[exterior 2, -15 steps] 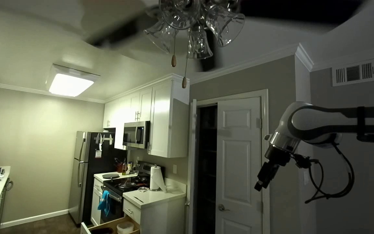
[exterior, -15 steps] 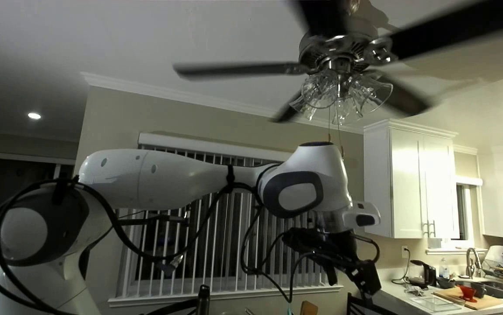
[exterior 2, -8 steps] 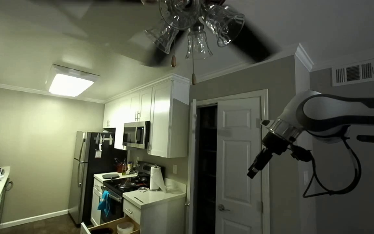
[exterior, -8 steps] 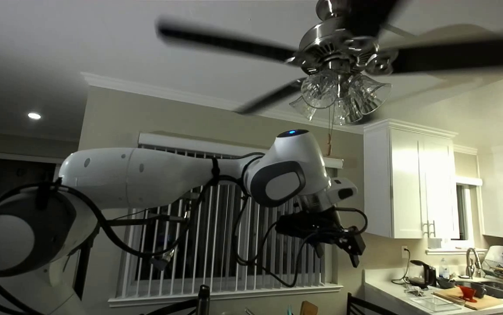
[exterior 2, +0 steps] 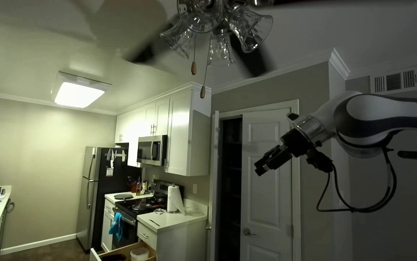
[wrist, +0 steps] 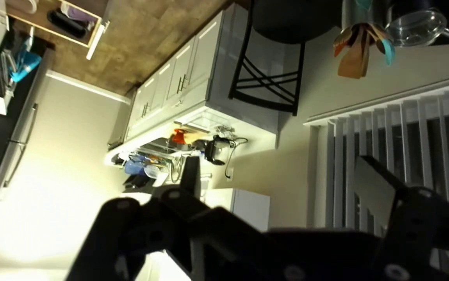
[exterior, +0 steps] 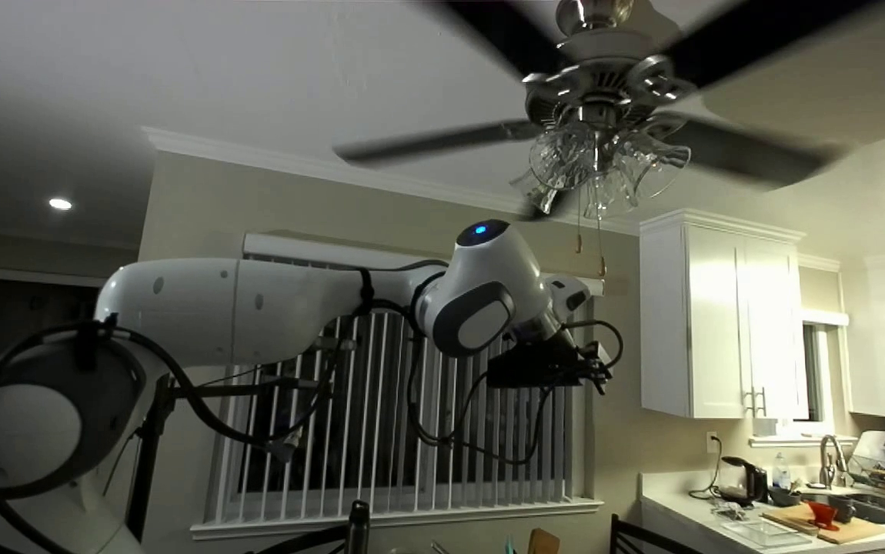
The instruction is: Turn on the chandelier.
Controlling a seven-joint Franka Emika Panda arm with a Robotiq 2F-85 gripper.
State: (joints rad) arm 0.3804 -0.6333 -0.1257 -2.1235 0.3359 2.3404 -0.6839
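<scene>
The chandelier [exterior: 596,123] is a ceiling-fan fixture with clear-looking glass shades, unlit, and dark blurred blades. It also hangs at the top of an exterior view [exterior 2: 223,43]. Two thin pull chains end in wooden pendants, a shorter one [exterior 2: 193,68] and a longer one [exterior 2: 202,91]; both also show in an exterior view [exterior: 602,266]. My gripper [exterior 2: 259,168] is below and apart from the pendants, tilted downward. In the wrist view my gripper [wrist: 278,166] has its fingers wide apart with nothing between them. The chandelier is out of the wrist view.
Fan blades [exterior: 442,142] sweep round above the arm. A window with vertical blinds [exterior: 381,415] is behind the arm in an exterior view. White cabinets [exterior: 719,315], a door [exterior 2: 266,181] and a lit ceiling panel [exterior 2: 79,95] stand around. A chair [wrist: 267,86] shows in the wrist view.
My gripper has risen and tilted from pointing steeply down to a flatter angle. The arm drew back, then the wrist swung up. The blades have turned and the longer pendant has swung.
</scene>
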